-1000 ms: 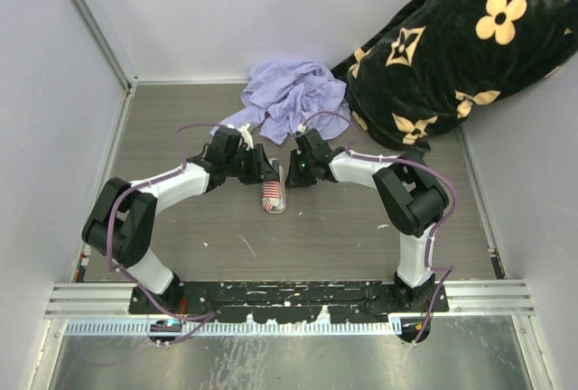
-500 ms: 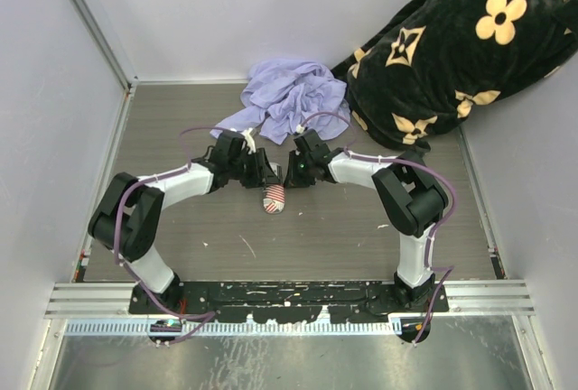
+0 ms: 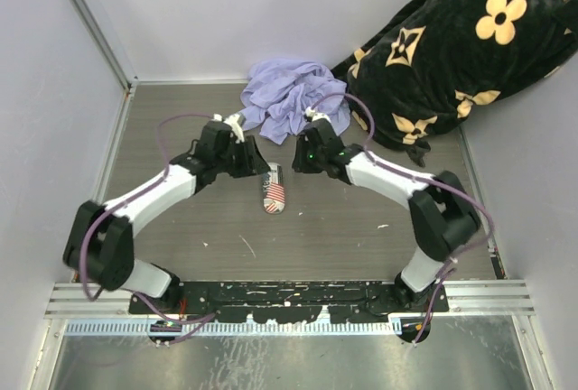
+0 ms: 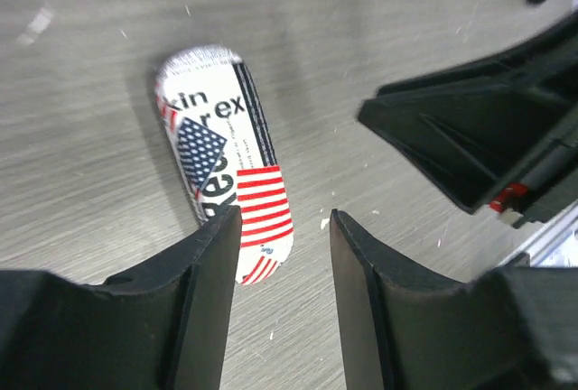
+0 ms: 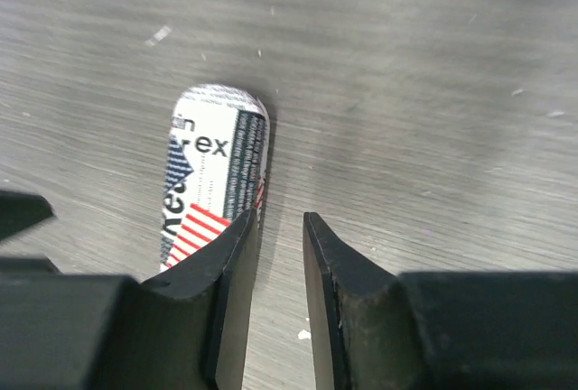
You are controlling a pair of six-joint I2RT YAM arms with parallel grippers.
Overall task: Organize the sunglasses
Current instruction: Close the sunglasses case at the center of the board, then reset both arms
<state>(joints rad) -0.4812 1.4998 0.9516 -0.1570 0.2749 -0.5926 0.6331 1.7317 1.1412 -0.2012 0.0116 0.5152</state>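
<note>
The sunglasses are not in view. The tubular red-and-white printed case [image 3: 274,190] lies flat on the table between my two grippers. It shows in the left wrist view [image 4: 217,173] and in the right wrist view [image 5: 212,160]. My left gripper [image 3: 254,163] is open and empty just left of the case's far end; its left finger [image 4: 203,291] overlaps the case's striped end. My right gripper [image 3: 302,157] is open with a narrow gap and empty, just right of the case; its left finger [image 5: 226,291] overlaps the case's edge.
A crumpled purple cloth [image 3: 293,97] lies at the back, just behind both grippers. A large black blanket with tan flower prints [image 3: 452,47] fills the back right corner. Grey walls close the left, back and right sides.
Both grippers have pulled away from the case, toward the back. The case, already down between them half a second ago, still lies flat on the table.
</note>
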